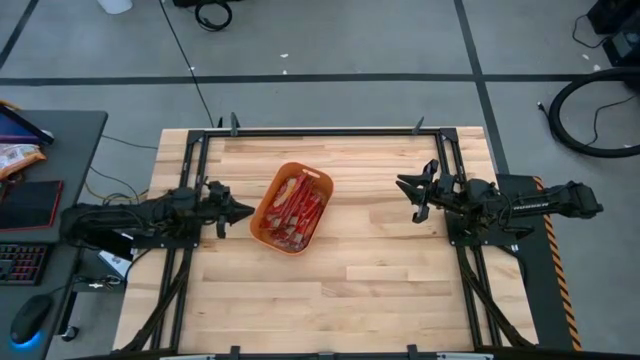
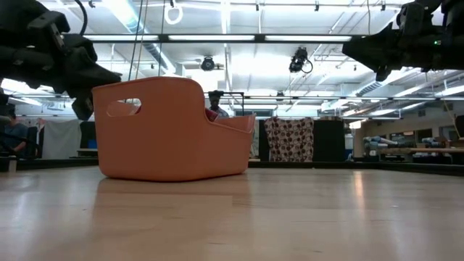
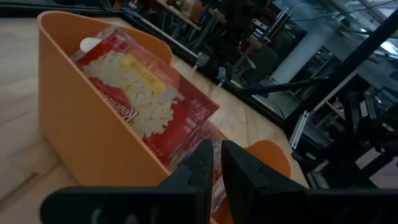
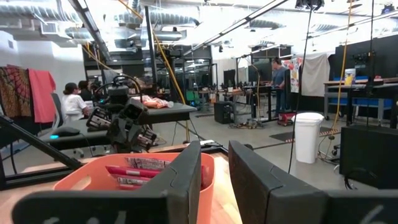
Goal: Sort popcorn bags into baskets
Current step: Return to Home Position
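Left gripper [image 1: 243, 211], fingers drawn almost together with only a thin slit between them and nothing held, hangs close beside the end of the basket [image 1: 262, 222] nearest that arm. In the low view it [image 2: 98, 72] sits at about rim height, clear of the table [image 1: 380, 290]. Right gripper [image 1: 405, 195] hangs above the table's far side, well apart from the basket, with its fingers parted and empty.

The basket is an orange plastic tub, rounded-rectangular with sloped walls. It stands upright a little to the left of the table's middle, its long axis turned diagonally to the table edges. The low view shows one end wall [image 2: 167, 130] rising higher than the side walls, pierced by an oval handle slot [image 2: 123, 107].

The popcorn bags [image 1: 295, 208] all lie inside the basket, packed as a loose bundle of red packets along its length, several on edge. The left wrist view, looking past that arm's own fingertips [image 3: 216, 149], shows the nearest packet [image 3: 143, 93] leaning against the orange wall [image 3: 81, 124]. This packet is flat and glossy red, with a cream picture of popped corn, a yellow label band and white lettering. From the right wrist view, over that gripper [image 4: 216, 149], red-and-white packet edges [image 4: 134, 171] show just above the basket's rim [image 4: 81, 177].
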Tool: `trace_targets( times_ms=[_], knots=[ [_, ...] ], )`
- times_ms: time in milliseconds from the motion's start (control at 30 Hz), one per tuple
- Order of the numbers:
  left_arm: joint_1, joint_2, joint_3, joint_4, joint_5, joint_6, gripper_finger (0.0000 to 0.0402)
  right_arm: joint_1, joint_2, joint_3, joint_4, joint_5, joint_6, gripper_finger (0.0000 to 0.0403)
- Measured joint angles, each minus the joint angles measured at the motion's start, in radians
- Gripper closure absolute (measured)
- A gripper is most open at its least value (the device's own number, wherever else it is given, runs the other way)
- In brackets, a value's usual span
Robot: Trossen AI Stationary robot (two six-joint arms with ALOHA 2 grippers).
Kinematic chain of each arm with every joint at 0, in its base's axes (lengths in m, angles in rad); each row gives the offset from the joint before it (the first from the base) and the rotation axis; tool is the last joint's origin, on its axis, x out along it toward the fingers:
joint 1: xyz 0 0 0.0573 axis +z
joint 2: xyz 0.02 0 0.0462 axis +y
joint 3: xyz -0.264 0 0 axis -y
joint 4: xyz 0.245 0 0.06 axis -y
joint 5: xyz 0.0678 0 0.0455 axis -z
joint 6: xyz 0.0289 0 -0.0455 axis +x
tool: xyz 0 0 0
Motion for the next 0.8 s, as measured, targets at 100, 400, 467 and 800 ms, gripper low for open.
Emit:
trace_targets(
  times_ms=[100,400,467,800],
  knots=[
    [0.000,0.001,0.000,0.005,0.001,-0.001,0.0365,0.000,0.000,0.000,0.000,0.000,0.000,0.0316],
    [0.000,0.001,0.000,0.015,-0.003,0.000,0.0365,0.000,0.000,0.000,0.000,0.000,0.000,0.0316],
    [0.000,0.001,0.000,0.016,-0.003,0.000,0.0365,0.000,0.000,0.000,0.000,0.000,0.000,0.0316],
    [0.000,0.001,0.000,0.018,-0.005,0.000,0.0365,0.000,0.000,0.000,0.000,0.000,0.000,0.0316]
  ],
)
